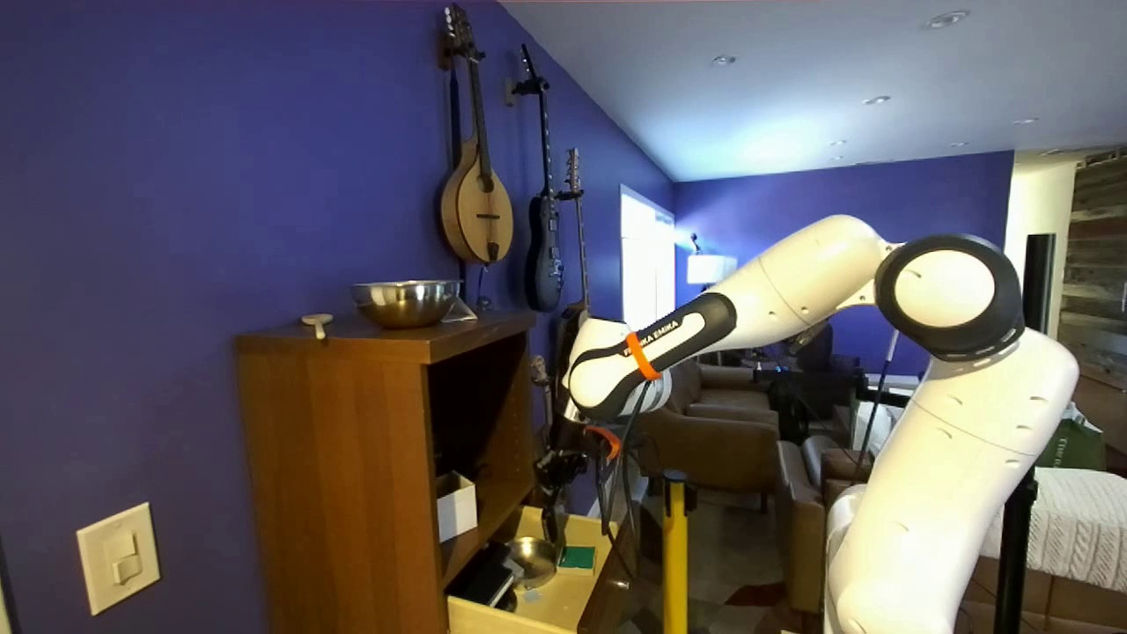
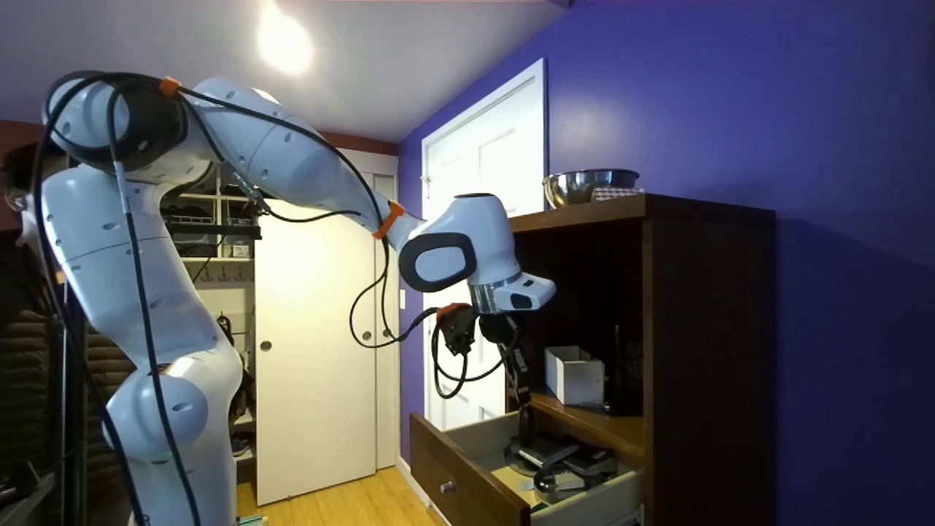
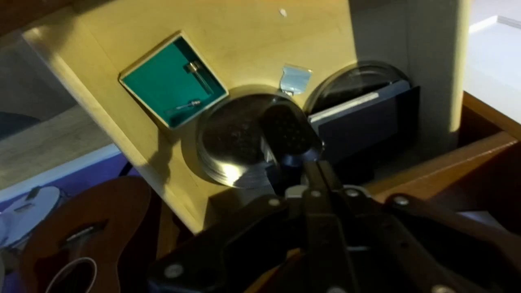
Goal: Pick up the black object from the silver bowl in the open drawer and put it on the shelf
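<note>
The silver bowl (image 3: 222, 165) sits in the open pale wood drawer (image 3: 244, 24); both show in an exterior view, bowl (image 1: 530, 568) and drawer (image 1: 563, 603). A black object (image 3: 290, 126) shows at my gripper's fingertips above the bowl, beside a small silvery edge. My gripper (image 3: 317, 163) points down over the bowl, its two fingertips together at the black object's near edge. I cannot tell whether anything thin is between them. The gripper shows in both exterior views (image 1: 550, 524) (image 2: 524, 424), above the drawer. The shelf (image 1: 506, 511) is the board above the drawer, also seen in an exterior view (image 2: 621, 435).
A white box (image 1: 456, 508) stands on the shelf. In the drawer are a green-lined box (image 3: 158, 87), a dark flat case (image 3: 358, 122) with a white edge, and a round dark item (image 3: 362, 77). Another metal bowl (image 1: 407, 304) sits on the cabinet top. Guitars hang nearby.
</note>
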Available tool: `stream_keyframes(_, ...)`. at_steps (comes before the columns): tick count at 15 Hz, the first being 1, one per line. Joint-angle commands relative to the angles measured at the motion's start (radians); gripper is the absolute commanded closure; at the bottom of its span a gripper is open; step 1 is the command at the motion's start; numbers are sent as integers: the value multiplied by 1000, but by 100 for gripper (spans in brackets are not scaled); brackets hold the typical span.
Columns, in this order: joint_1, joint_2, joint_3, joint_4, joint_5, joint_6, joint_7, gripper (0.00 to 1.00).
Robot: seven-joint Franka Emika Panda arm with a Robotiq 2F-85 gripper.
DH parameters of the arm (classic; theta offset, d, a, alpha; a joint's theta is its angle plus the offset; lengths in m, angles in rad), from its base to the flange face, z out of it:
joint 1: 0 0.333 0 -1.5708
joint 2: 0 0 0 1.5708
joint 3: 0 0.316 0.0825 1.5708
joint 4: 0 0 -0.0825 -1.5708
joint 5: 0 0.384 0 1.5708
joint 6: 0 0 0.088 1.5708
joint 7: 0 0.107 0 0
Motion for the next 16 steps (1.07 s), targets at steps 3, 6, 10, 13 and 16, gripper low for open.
stream_keyframes(3, 86, -70, -47, -65, 137, 260, -142, 99)
stream_keyframes(6, 148, -15, -82, -52, 180, 490, -174, 99)
stream_keyframes(10, 297, 42, -197, -21, 270, 684, -235, 99)
stream_keyframes(13, 441, 75, -322, 3, 295, 762, -252, 99)
stream_keyframes(16, 588, 109, -474, 30, 286, 803, -241, 99)
